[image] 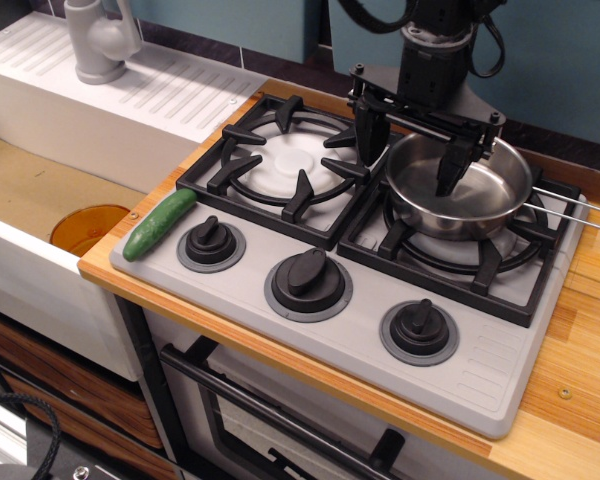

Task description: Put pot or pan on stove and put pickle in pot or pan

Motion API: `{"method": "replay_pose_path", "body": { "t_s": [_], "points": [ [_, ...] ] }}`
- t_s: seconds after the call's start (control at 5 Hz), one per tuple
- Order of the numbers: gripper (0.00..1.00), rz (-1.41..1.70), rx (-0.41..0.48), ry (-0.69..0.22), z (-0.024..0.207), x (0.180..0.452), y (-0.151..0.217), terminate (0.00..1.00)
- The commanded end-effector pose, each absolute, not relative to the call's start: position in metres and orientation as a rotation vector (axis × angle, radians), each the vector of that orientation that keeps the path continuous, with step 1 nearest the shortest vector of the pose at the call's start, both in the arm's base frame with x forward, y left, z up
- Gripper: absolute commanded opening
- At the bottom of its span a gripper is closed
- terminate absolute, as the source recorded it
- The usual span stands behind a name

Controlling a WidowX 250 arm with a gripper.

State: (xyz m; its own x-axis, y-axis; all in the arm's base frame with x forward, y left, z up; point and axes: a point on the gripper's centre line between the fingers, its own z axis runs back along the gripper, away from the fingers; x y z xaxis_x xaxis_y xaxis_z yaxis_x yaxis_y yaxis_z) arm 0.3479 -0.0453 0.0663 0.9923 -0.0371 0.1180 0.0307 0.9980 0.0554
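Note:
The shiny steel pan (465, 190) sits on the right burner of the grey stove (380, 320), its wire handle pointing right. The green pickle (159, 224) lies on the stove's front-left corner, left of the first knob. My gripper (410, 148) is open and empty above the pan's left rim. Its left finger (366, 135) hangs outside the pan between the two grates. Its right finger (452, 170) hangs over the pan's inside.
The left burner grate (285, 160) is bare. Three black knobs (308, 275) line the stove front. A white sink unit with a grey tap (98, 40) stands at back left. An orange disc (88, 227) lies in the sink basin. Wooden counter (580, 370) runs right.

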Motion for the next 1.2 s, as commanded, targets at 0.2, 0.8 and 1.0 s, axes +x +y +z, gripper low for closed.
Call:
{"method": "replay_pose_path", "body": {
  "t_s": [0.2, 0.8, 1.0],
  "points": [
    [1.0, -0.015, -0.009, -0.28, 0.059, 0.36, -0.053, 0.0],
    [0.0, 0.005, -0.004, -0.273, 0.054, 0.358, -0.063, 0.0],
    [0.0, 0.018, 0.0, -0.264, 0.057, 0.356, -0.067, 0.0]
  ]
}}
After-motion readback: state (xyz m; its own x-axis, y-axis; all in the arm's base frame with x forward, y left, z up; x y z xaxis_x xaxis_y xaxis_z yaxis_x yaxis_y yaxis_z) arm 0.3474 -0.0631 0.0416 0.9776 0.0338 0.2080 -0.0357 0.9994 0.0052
